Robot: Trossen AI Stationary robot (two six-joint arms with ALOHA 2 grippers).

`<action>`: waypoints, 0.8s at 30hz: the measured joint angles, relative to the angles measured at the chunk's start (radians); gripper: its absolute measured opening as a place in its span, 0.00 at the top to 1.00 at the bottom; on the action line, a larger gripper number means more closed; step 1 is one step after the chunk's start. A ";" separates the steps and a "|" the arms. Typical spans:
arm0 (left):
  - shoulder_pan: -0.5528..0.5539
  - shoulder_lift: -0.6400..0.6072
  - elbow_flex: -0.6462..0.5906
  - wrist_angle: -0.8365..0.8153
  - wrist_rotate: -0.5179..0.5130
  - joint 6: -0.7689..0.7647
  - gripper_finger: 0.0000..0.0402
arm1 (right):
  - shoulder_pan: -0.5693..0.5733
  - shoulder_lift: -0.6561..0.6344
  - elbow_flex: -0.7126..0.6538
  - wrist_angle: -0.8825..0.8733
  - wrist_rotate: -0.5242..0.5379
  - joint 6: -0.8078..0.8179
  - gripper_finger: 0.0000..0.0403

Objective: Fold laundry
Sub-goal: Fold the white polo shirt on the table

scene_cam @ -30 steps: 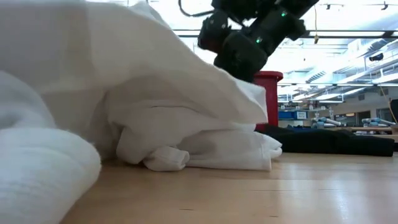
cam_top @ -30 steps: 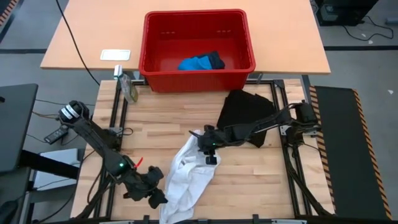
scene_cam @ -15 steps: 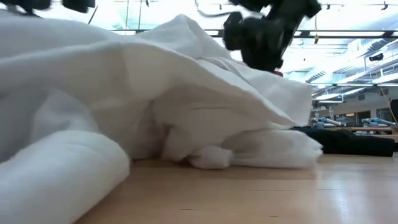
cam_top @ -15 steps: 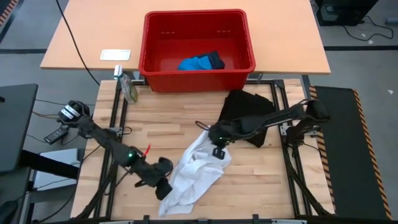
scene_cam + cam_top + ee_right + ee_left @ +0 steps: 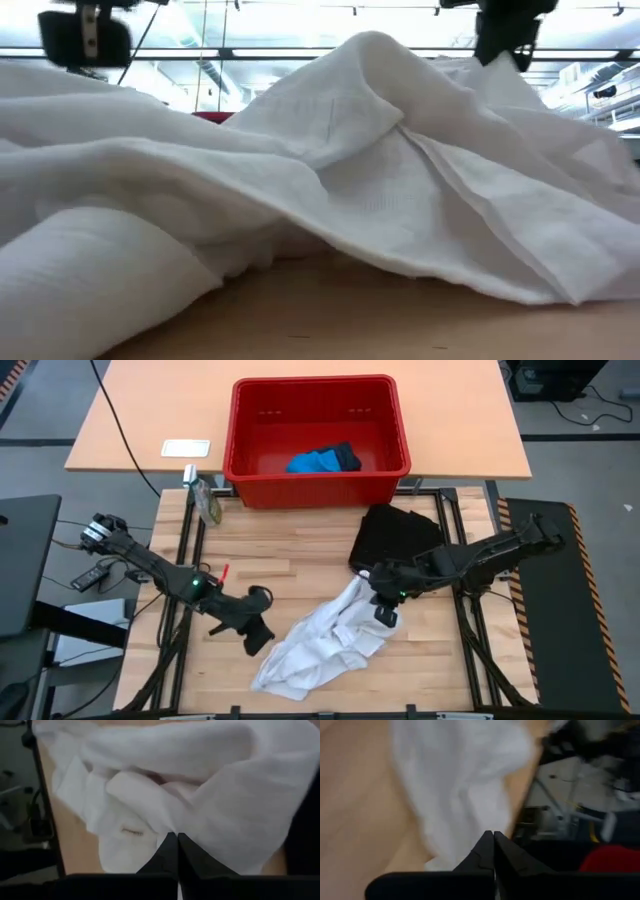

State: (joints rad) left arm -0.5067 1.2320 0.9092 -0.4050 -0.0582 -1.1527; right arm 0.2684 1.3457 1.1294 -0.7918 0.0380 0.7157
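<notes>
The white garment (image 5: 322, 642) lies crumpled across the middle of the wooden table (image 5: 300, 560) and fills the low view (image 5: 330, 180). My left gripper (image 5: 262, 644) is shut and empty beside its left edge. At its far right end my right gripper (image 5: 384, 618) is shut too. The black shirt (image 5: 398, 538) lies flat on the table just behind my right gripper. A small bright blue piece (image 5: 318, 460) rests on the floor of the red basket (image 5: 245, 470). My left gripper hangs empty beside the white garment's left edge (image 5: 472, 851), slanting down from the table's left. The cloth lies below the fingers there, and its near part lies on the table. My right gripper pinches a bunched fold at the garment's far right end (image 5: 167, 827), slanting down from the right. That end is raised and the cloth slopes slack down to the table; how many layers it has cannot be told.
The red basket stands on the far table behind the work table. A small clear item (image 5: 208, 502) sits at the far left corner, and a white card (image 5: 186, 448) lies farther back. Bare wood shows left of the garment.
Both grippers have risen. My right one has gone toward the table's right edge, my left one toward the far edge and a little right. The white garment has come with my right one: its near end has drawn back from the near edge, and the cloth has spread wider between the two.
</notes>
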 joint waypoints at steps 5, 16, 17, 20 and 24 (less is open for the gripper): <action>-0.031 0.072 0.002 0.177 0.002 0.131 0.88 | 0.027 0.036 0.000 -0.025 0.018 0.035 1.00; -0.069 0.293 0.000 0.156 0.009 0.169 0.46 | 0.037 0.092 -0.001 -0.018 -0.012 0.070 1.00; -0.069 0.304 0.000 0.183 0.021 0.178 0.44 | 0.037 0.093 -0.001 -0.021 -0.008 0.068 1.00; -0.069 0.329 0.000 0.225 0.060 0.204 0.43 | 0.026 0.105 -0.002 -0.024 -0.005 0.063 1.00; -0.069 0.361 0.001 0.211 0.066 0.222 0.52 | 0.008 0.127 -0.003 -0.025 -0.011 0.062 1.00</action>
State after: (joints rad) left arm -0.5758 1.5931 0.9100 -0.1937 0.0082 -0.9311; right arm 0.2768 1.4725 1.1259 -0.8167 0.0275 0.7773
